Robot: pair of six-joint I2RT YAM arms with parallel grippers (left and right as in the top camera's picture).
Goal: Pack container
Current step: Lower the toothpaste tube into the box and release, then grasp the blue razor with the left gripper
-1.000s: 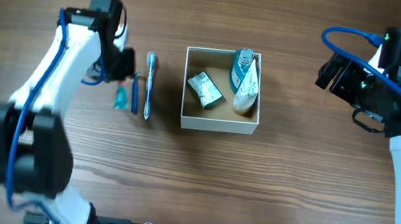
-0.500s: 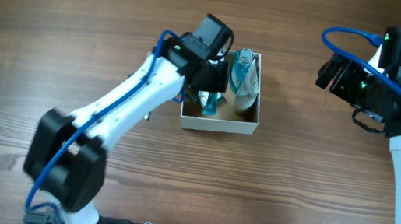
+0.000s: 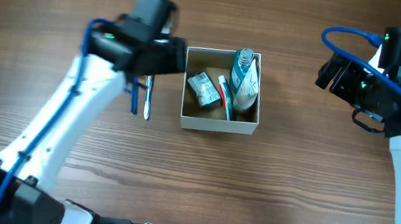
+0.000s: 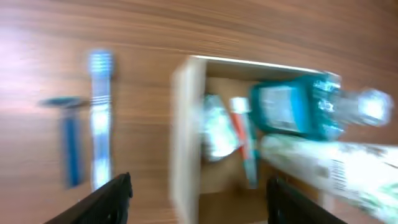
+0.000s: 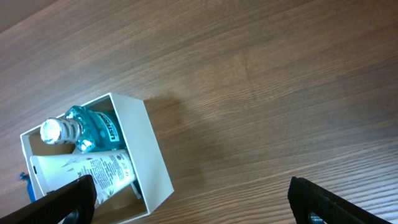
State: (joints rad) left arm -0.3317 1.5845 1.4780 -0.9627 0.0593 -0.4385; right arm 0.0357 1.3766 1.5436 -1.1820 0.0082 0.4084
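Observation:
The container (image 3: 218, 124) is a square white-walled box with a tan inside at mid-table. In it lie a green-and-white soap packet (image 3: 204, 89), a small red-and-teal tube (image 3: 225, 96), a teal bottle (image 3: 242, 64) and a white tube (image 3: 248, 93). My left gripper (image 3: 179, 60) hovers at the box's left wall, open and empty. In the left wrist view, blurred by motion, its fingers (image 4: 118, 194) straddle that wall (image 4: 185, 137). My right gripper (image 3: 330, 71) hangs open and empty, well to the right of the box; in its wrist view the box (image 5: 146, 149) shows at lower left.
A clear-blue toothbrush (image 3: 147, 97) and a blue razor (image 3: 135, 96) lie side by side on the wood left of the box, partly under my left arm. They also show in the left wrist view as the toothbrush (image 4: 99, 118) and razor (image 4: 69, 143).
My left arm swung from the items on the left to over the box with the small tube. It opened, left the tube inside and drew back left. The right arm stayed still.

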